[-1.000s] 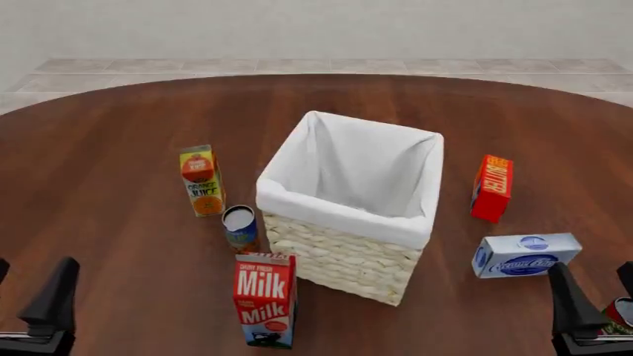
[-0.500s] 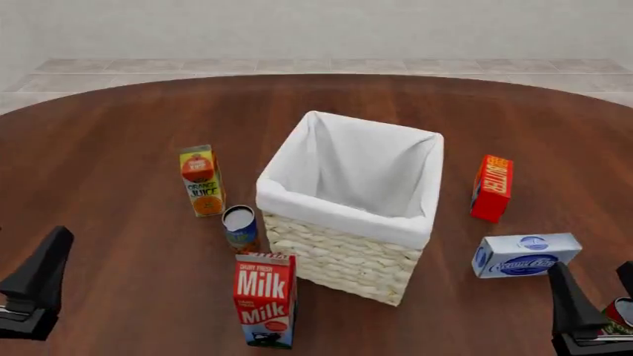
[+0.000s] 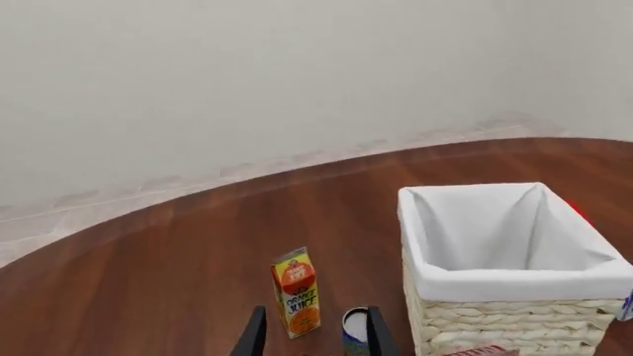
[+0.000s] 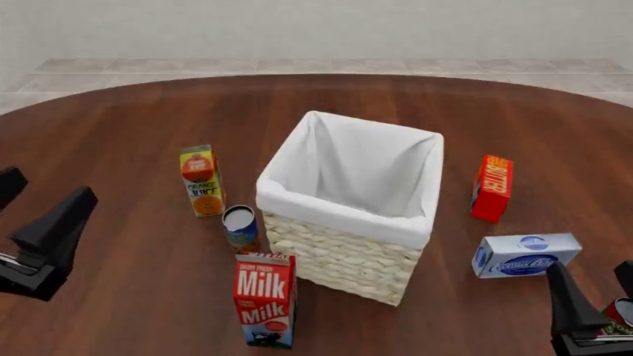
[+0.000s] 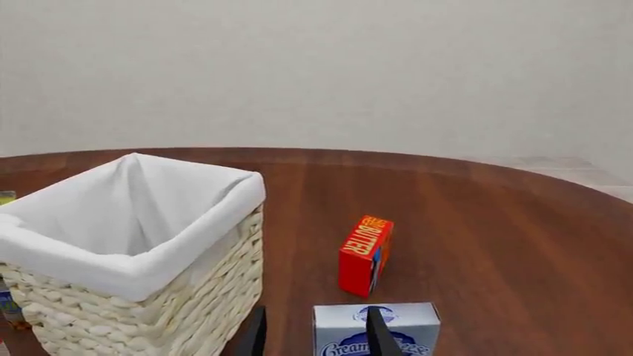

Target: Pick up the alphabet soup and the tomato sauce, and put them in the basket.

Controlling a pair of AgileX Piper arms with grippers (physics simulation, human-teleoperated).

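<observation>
Nothing packed yet — basket [image 4: 348, 194] empty, soup [image 4: 239, 225] beside it on the table; both grippers, left [image 3: 310, 335] and right [image 5: 314, 334], apart — holding nothing.

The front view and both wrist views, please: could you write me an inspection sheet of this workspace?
Surface: round wooden table, bare wood.
Job's things: soup can upright left of the basket; tomato can barely visible by the right gripper; basket holds nothing.
Clutter: juice carton, milk carton, butter box, cream cheese box.
Grippers: left gripper and right one open, holding nothing.
Cables: nothing seen.
Surroundings: tiled floor, pale wall.
</observation>
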